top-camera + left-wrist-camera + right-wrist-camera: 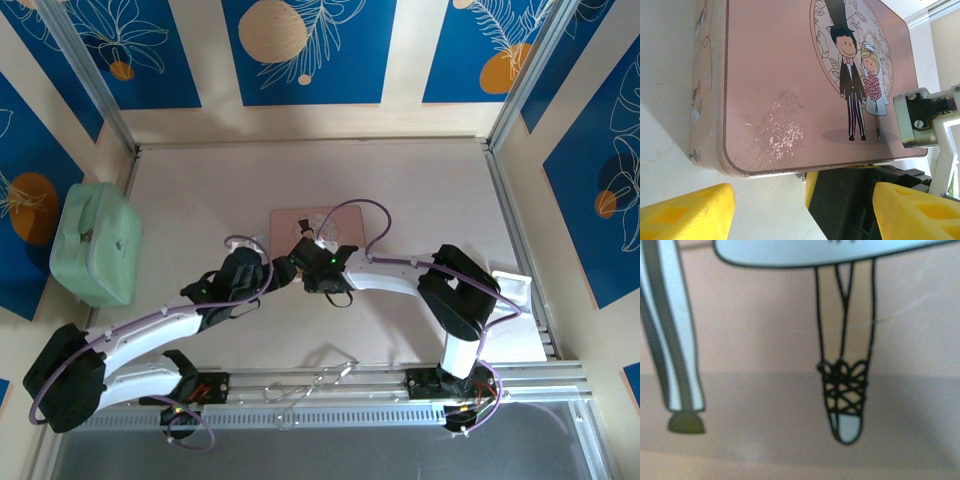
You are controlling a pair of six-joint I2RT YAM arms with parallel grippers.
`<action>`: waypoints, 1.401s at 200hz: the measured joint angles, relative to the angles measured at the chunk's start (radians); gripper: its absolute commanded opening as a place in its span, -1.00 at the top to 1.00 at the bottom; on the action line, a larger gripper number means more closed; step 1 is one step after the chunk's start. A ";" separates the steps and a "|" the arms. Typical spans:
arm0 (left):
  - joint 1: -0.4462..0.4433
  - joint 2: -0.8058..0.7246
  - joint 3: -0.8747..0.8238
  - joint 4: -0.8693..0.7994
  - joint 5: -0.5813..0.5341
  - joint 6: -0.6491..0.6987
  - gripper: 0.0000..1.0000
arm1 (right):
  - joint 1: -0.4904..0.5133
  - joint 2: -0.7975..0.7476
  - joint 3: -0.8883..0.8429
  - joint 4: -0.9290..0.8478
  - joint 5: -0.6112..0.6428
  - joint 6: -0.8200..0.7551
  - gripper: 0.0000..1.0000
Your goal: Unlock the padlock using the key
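Note:
The pink picture tin (300, 222) lies flat mid-table; its lid with a cartoon bride and groom (805, 85) spreads across the left wrist view. My left gripper (277, 268) hovers at the tin's near edge, its yellow fingers (690, 212) wide apart and open with nothing between them. My right gripper (305, 264) presses in at the same near edge, where a yellow-and-black finger (840, 200) of it shows under the lid rim. Its jaws are hidden, and the right wrist view sits very close over the lid (765, 340). The padlock and the key are hidden.
A mint-green case (95, 245) stands at the table's left edge. A white packet (520, 285) lies at the right edge. Aluminium frame posts (505, 120) bound the back corners, and a metal rail (330, 385) runs along the front.

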 measured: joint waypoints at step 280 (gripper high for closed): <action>-0.076 0.101 -0.197 0.256 0.046 -0.020 0.10 | -0.076 0.093 0.187 -0.200 -0.254 0.002 0.71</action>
